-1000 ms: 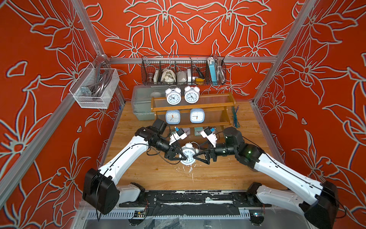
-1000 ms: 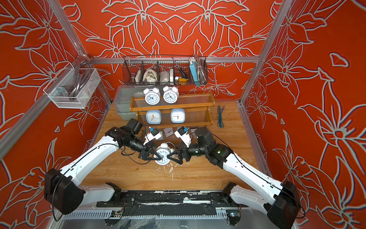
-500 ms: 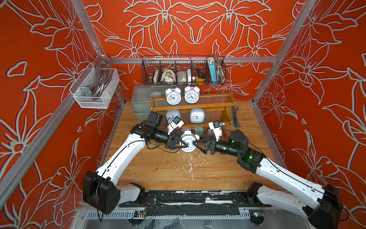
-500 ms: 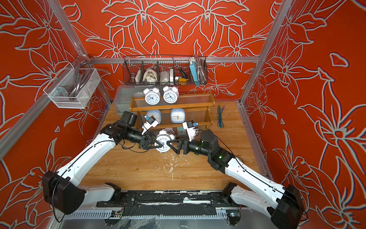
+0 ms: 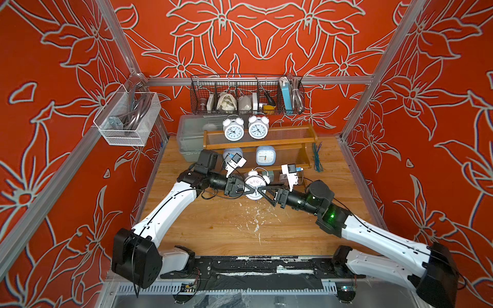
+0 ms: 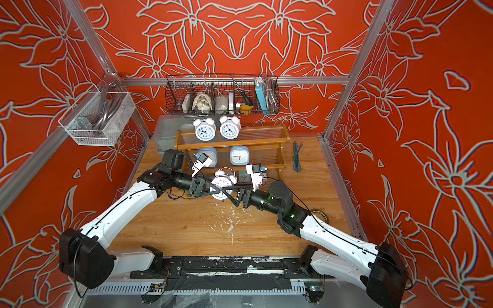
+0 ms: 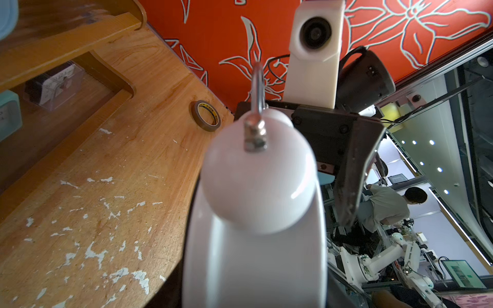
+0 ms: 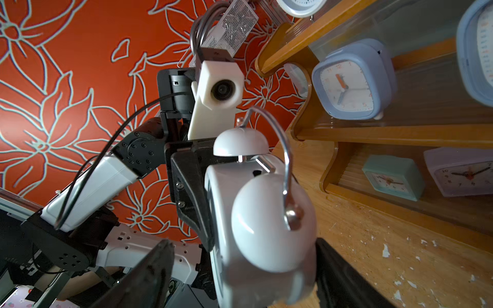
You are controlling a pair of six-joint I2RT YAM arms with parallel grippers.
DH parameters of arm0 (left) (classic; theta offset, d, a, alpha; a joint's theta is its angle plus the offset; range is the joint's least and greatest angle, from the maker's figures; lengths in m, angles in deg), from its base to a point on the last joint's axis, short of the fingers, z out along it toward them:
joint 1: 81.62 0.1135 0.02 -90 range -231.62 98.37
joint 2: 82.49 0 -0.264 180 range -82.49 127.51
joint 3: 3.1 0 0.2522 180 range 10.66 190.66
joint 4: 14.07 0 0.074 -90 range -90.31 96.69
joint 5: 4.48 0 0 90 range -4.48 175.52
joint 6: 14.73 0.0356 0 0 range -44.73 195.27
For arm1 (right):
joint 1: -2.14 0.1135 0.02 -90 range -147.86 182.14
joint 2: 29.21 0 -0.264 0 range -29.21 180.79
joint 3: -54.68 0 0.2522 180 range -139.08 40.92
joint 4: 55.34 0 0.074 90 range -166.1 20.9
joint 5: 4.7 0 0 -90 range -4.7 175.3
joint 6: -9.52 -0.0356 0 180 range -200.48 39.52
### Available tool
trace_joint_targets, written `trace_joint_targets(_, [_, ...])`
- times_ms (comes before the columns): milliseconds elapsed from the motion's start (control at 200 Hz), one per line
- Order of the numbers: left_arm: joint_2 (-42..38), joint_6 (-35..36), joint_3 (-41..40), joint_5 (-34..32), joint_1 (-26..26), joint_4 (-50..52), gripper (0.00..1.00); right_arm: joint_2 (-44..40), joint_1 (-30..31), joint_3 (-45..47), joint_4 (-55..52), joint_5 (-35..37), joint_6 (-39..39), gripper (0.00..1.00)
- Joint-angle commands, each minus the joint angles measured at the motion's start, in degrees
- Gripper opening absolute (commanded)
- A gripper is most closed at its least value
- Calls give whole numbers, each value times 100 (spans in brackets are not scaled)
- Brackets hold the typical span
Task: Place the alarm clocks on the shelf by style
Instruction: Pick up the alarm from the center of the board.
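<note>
A white twin-bell alarm clock [image 5: 255, 184] hangs above the table in front of the shelf [image 5: 282, 145], upright, face toward the top views. My left gripper [image 5: 249, 190] is shut on it from the left. My right gripper [image 8: 241, 256] straddles the same clock from the right, still open, with a gap at one finger [image 8: 157, 264]. Two more twin-bell clocks [image 5: 234, 130] stand on the top tier. Two light-blue square clocks [image 5: 265, 156] are on the middle tier, one partly hidden by my left wrist camera. A teal clock [image 8: 392, 178] and a lilac clock [image 8: 461, 176] are on the lowest tier.
A black wire basket [image 5: 246, 93] hangs on the back wall above a grey plastic bin [image 5: 189, 133]. A white mesh basket [image 5: 128, 120] hangs on the left wall. Green ties [image 5: 317, 160] lie right of the shelf, a tape roll [image 6: 320, 214] by my right arm.
Both arms have carried the twin-bell clock away from the table's middle toward the shelf. The right gripper's jaws have narrowed around the clock.
</note>
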Motion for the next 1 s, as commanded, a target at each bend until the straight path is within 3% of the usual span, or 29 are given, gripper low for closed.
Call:
trace_joint_targets(0, [-138, -143, 15, 433, 18, -387, 25, -12, 52, 100, 567, 228, -136, 78])
trace_joint_targets(110, [-138, -125, -9, 441, 14, -404, 25, -40, 62, 123, 585, 273, -130, 67])
trace_joint_targets(475, [-103, -22, -83, 428, 16, -431, 26, -58, 61, 204, 529, 288, -42, 52])
trace_joint_targets(706, [-112, 139, -100, 391, 16, -321, 30, -115, 54, 125, 166, 311, 403, 32])
trace_joint_targets(786, [-112, 299, -98, 355, 16, -183, 38, -193, 28, -7, -261, 315, 737, 28])
trace_joint_targets(901, [-97, 675, -59, 334, 65, 157, 61, -319, -150, -298, -967, 44, 1420, 26])
trace_joint_targets(996, [-94, 1061, -15, 328, 162, 503, 68, -375, -497, -657, -1670, -459, 1980, 25])
